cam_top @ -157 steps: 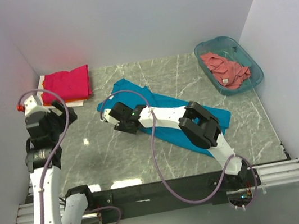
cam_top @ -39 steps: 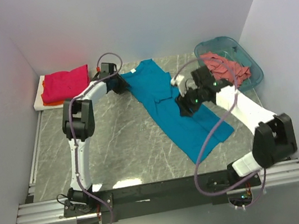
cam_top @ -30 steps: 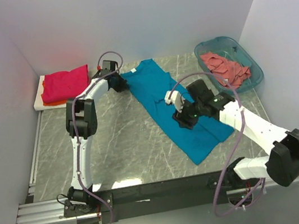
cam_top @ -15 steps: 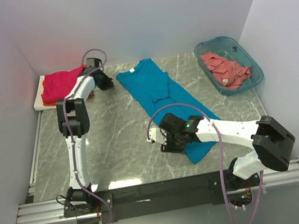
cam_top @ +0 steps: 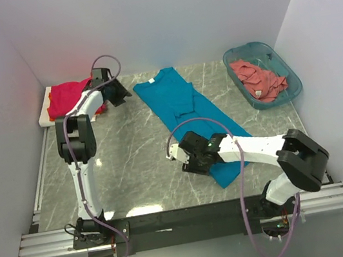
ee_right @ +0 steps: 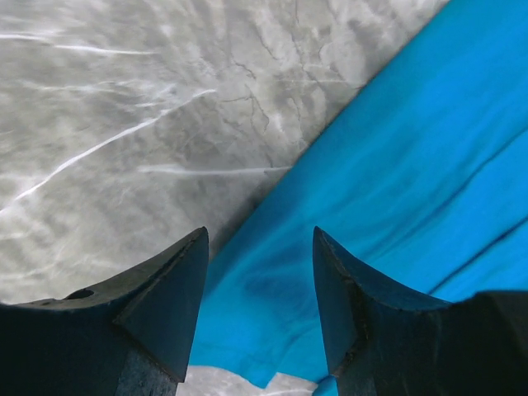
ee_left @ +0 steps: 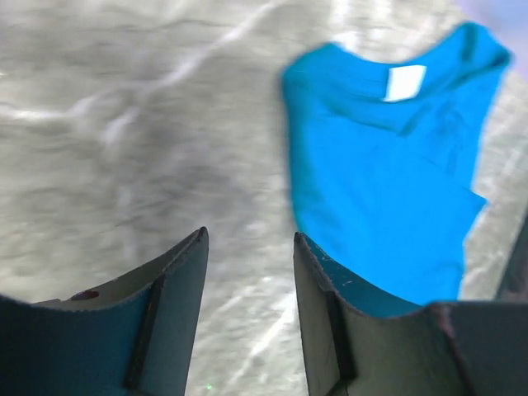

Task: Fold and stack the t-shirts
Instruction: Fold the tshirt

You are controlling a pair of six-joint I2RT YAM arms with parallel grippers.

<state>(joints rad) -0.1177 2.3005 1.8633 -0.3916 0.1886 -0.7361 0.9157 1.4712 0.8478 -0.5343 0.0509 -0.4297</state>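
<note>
A teal-blue t-shirt point(cam_top: 185, 110) lies spread flat in a diagonal strip across the marble table point(cam_top: 129, 148), its collar at the far end. My left gripper point(cam_top: 120, 92) hovers left of the collar, beside a folded magenta-red t-shirt point(cam_top: 65, 98). In the left wrist view that gripper point(ee_left: 249, 239) is open and empty over bare marble, with the blue t-shirt point(ee_left: 388, 165) to its right. My right gripper point(cam_top: 183, 160) sits at the shirt's near left edge. In the right wrist view it point(ee_right: 260, 235) stands open just above the blue cloth point(ee_right: 396, 148), holding nothing.
A translucent teal basket point(cam_top: 290, 87) at the far right holds a crumpled salmon-pink t-shirt point(cam_top: 256, 78). The magenta-red shirt rests on a flat white board point(cam_top: 44, 116) in the far left corner. White walls close in the table on three sides.
My left gripper opened, let go of the blue shirt's collar end and drew left toward the magenta-red shirt. My right gripper travelled down the shirt to its near left edge.
</note>
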